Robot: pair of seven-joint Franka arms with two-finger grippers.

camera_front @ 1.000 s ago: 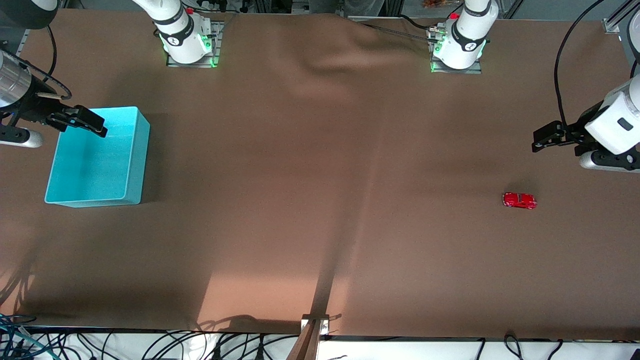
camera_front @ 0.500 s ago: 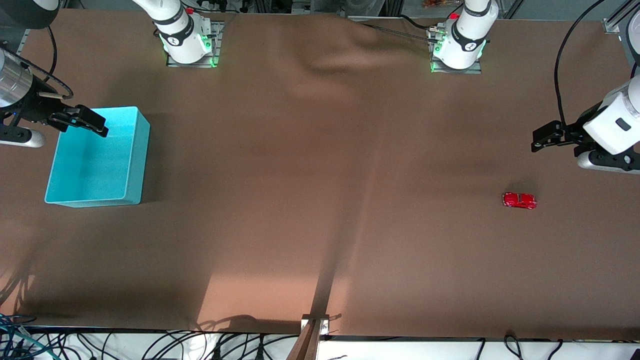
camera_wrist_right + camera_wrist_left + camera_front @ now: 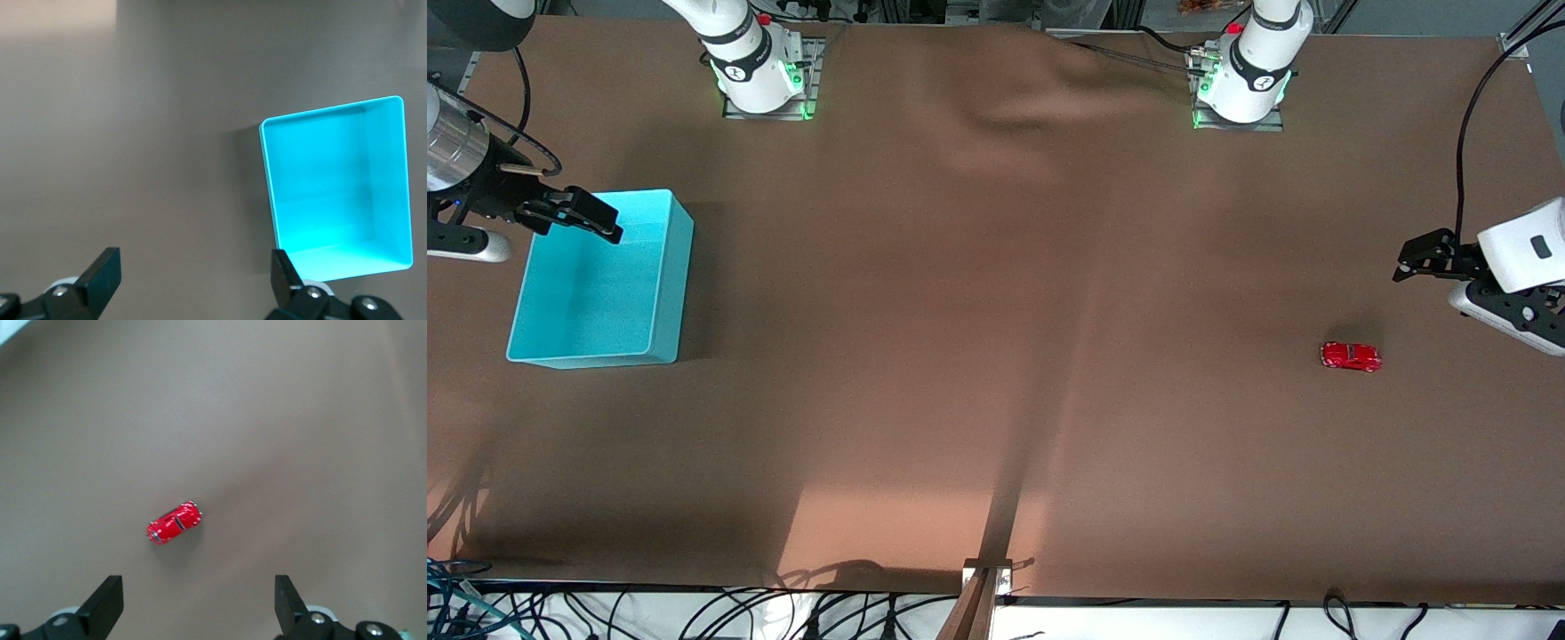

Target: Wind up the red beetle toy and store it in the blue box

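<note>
Start at the right arm's end of the table and you find the right gripper (image 3: 574, 220) up in the air over the rim of the blue box (image 3: 654, 293), its jaws apart and holding nothing; your right wrist view shows the two black fingertips (image 3: 103, 270) spread wide with the box (image 3: 337, 193) beyond them, open side up and with nothing in it. The box sits on the brown table cloth (image 3: 996, 356). Move across to the left arm's end and you reach the red beetle toy (image 3: 1351, 356), resting alone on the cloth, well apart from the box. Last comes the left gripper (image 3: 1427, 253), hanging over bare cloth near the toy but not touching it, jaws apart and empty; your left wrist view shows the toy (image 3: 174, 523) lying between and ahead of the spread fingertips (image 3: 287, 600).
</note>
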